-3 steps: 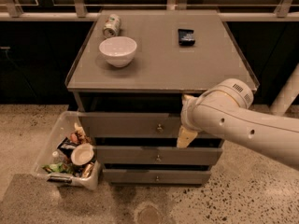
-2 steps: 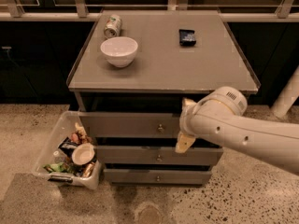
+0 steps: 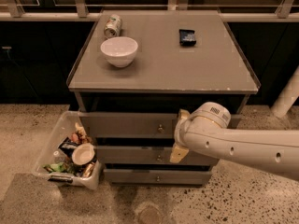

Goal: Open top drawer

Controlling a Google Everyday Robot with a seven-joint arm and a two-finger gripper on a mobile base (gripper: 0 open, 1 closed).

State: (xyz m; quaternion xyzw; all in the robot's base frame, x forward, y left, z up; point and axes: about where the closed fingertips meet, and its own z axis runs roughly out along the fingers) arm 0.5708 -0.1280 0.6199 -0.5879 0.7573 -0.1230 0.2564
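So we're looking down at the grey counter (image 3: 187, 73) with three drawers stacked under its top. The top drawer (image 3: 121, 125) is the one right below the counter's top, and it looks open to us, with its little round knob (image 3: 160, 129) in the middle of the front. The gripper (image 3: 179, 151) is in front of the counter's drawers, just right of that knob and dipping over the middle drawer (image 3: 131, 155). The arm (image 3: 243, 146) comes in from the counter's right. The gripper is spread wide open.

On the counter there's a white bowl (image 3: 119, 50) at back left, a can (image 3: 112, 26) on its side behind it, and a dark packet (image 3: 187, 36) at back right. A clear bin (image 3: 51, 139) full of trash sits on the floor at the counter's left.
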